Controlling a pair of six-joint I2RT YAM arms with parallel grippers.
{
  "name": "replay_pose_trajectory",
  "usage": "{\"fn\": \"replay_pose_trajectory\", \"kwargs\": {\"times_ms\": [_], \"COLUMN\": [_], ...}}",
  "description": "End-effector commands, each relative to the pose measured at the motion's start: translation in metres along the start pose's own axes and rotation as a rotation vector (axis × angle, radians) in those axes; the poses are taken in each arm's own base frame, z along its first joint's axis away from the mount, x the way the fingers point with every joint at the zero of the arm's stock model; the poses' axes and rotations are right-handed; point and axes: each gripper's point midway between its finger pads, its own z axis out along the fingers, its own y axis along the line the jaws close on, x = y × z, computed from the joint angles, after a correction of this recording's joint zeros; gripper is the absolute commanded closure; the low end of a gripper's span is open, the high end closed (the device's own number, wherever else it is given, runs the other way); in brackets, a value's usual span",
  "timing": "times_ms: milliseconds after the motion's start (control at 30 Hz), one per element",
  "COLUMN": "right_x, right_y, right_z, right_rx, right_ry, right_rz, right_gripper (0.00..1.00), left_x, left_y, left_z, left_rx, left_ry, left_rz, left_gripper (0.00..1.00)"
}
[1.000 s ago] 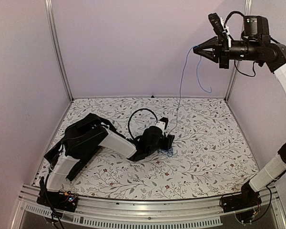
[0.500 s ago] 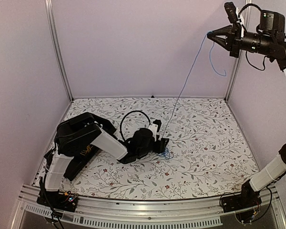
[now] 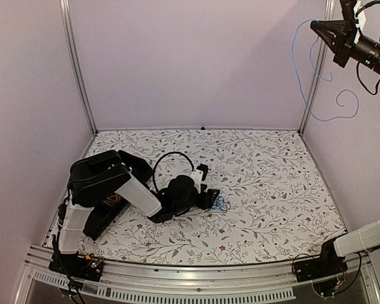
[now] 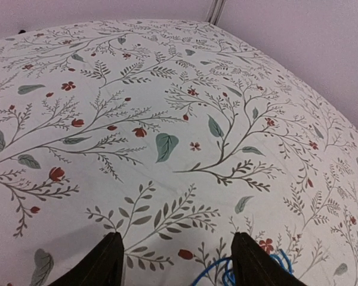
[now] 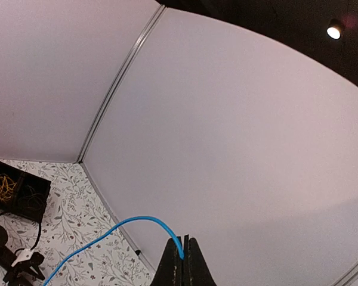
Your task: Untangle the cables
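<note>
Table cover: a matte white cloth (image 4: 167, 89) printed with thin grey branches, grey-green leaves and small red flowers. It fills the lower half of the overhead view.
Walls: smooth pale lilac panels joined by slim metal posts.
Left arm: glossy black and white shells, folded low on the cloth at the centre left of the overhead view.
Left gripper (image 4: 178, 244): its two dark, wedge-shaped fingers stand wide apart and grasp nothing. Their tips are just above the cloth at the bottom of its own camera view.
Blue tangle (image 3: 221, 204): a small knot of hair-thin blue wire lying on the cloth just in front of the left fingers, near the middle of the overhead view.
Right gripper (image 5: 183, 241): raised high in the upper right corner of the overhead view, its black pointed fingers clenched on one wire.
Blue cable (image 5: 142, 218): a thin, smooth strand pinched at the right fingertips. It arcs out and hangs in loose open curls against the wall, clear of the cloth.
Tray (image 5: 39, 196): a black box with compartments at the left edge of the right wrist view, holding yellow wires (image 5: 1, 187) and darker ones.
</note>
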Motion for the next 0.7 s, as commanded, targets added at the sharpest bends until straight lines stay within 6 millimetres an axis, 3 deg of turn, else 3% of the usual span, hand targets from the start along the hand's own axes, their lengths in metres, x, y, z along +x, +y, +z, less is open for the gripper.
{"fn": "replay_pose_trajectory", "kwargs": {"times_ms": [0,200,333,467,667], "right_x": [0.097,0.150,0.181,0.206,0.219], "right_y": [0.036,0.090,0.121,0.153,0.196], "right_z": [0.030,0.025,0.025,0.028,0.036], "right_rx": [-0.134,-0.305,-0.391,-0.470,-0.589], "right_ry": [0.167,0.225,0.266,0.306,0.331], "right_rz": [0.101,0.204,0.266,0.307,0.356], "right_gripper": [1.00,1.00,1.00,1.00,1.00], "left_x": [-0.093,-0.162,-0.188,-0.203,-0.201], "left_y": [-0.037,-0.079,-0.092,-0.102,-0.115], "left_z": [-0.047,-0.119,-0.150,-0.151,-0.125], "left_rx": [0.179,0.397,0.461,0.455,0.410], "left_ry": [-0.266,-0.480,-0.544,-0.525,-0.431], "left_rz": [0.034,0.093,0.101,0.138,0.320], "left_gripper": [0.37,0.34,0.29,0.28,0.27]}}
